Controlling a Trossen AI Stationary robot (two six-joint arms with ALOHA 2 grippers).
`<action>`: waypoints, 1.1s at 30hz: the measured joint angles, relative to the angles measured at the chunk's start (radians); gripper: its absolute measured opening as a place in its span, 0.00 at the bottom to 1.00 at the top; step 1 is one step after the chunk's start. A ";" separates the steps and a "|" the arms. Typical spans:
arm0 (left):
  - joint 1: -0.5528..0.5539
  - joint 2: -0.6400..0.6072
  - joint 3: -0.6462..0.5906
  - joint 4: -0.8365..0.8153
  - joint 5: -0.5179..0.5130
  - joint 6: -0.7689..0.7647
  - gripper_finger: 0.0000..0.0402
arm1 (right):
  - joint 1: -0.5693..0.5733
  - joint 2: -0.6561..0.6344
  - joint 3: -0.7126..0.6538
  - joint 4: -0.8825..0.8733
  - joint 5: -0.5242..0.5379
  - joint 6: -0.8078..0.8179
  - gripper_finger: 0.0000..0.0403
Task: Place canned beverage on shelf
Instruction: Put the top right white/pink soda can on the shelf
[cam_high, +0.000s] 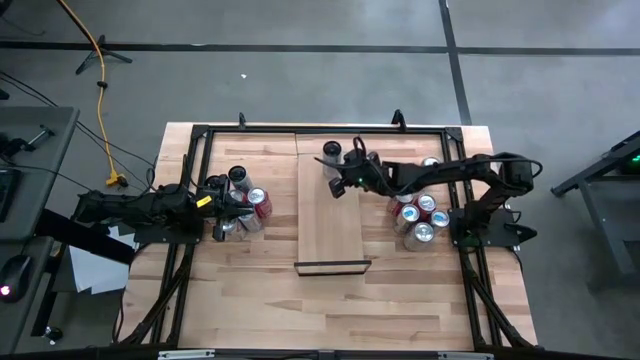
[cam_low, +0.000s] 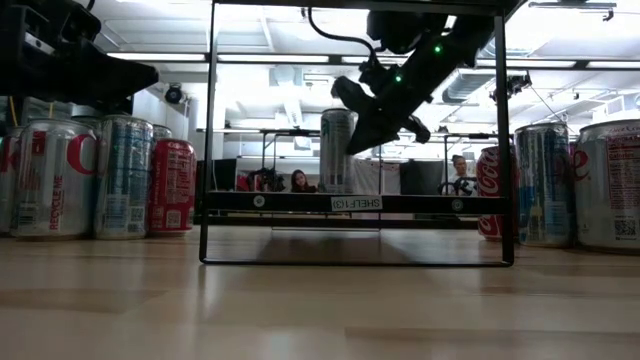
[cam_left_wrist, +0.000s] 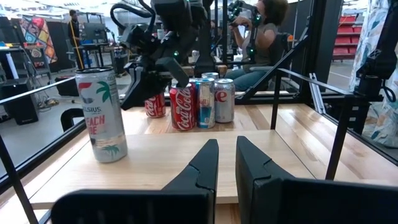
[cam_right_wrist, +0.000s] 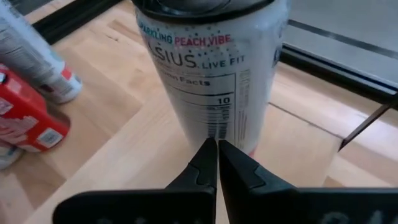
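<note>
The left gripper (cam_left_wrist: 227, 163) showed its two dark fingers (cam_left_wrist: 202, 167) nearly together, a narrow gap between them, held high over cans beside the pale shelf (cam_left_wrist: 186, 155). A tall white can (cam_left_wrist: 102, 115) with palm-leaf art and peach lettering stood upright on the board, near its edge. Beyond it the right gripper (cam_left_wrist: 144, 84) hung tilted above the wood, apart from the white can — whether its fingers were open or closed could not be told. Behind that arm a cluster of cans (cam_left_wrist: 199, 102) stood on the tabletop, red cola cans beside silver ones, touching. Black frame bars (cam_left_wrist: 348, 118) crossed the scene. In the room beyond, a seated person (cam_left_wrist: 261, 37) faced sideways — another stood far off.
</note>
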 joint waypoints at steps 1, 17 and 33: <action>0.000 0.000 0.000 0.000 0.000 0.000 0.01 | -0.006 0.000 0.000 0.000 0.000 -0.004 0.00; 0.000 0.000 0.000 0.000 0.000 0.000 0.01 | -0.065 0.000 -0.001 0.094 -0.009 -0.031 0.00; 0.000 0.000 0.000 0.000 0.000 0.000 0.01 | -0.065 0.000 -0.001 0.201 -0.030 -0.033 0.00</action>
